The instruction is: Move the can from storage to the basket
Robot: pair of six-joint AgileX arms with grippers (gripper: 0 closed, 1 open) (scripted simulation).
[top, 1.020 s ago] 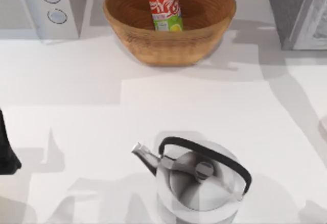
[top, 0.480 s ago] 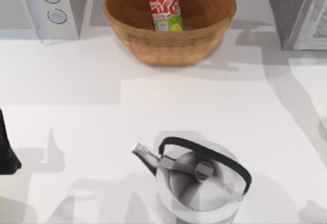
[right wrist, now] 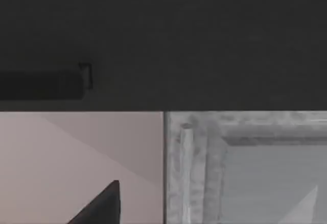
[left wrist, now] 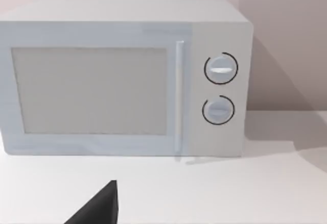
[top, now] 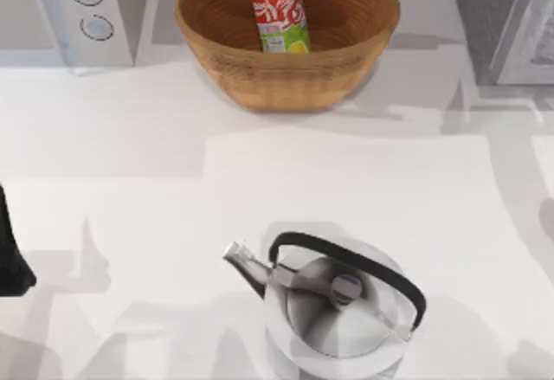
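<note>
We see the can (top: 281, 14) standing upright inside the basket (top: 286, 77) at the far middle of the bench (top: 130, 138). The can is a smooth cylinder, red above with white script, green below with a yellow spot, silver at the rim. The basket is a wide oval bowl of tan wicker, ribbed in rings inside.

A polished steel kettle (top: 333, 311) with a black arched handle and short spout sits near the front. A boxy pale microwave (left wrist: 122, 76) with two round dials stands at the far left; a grey cabinet (top: 506, 21) at the far right.

Our left arm (top: 10, 254) rests at the left edge. We cannot tell how either gripper is set.
</note>
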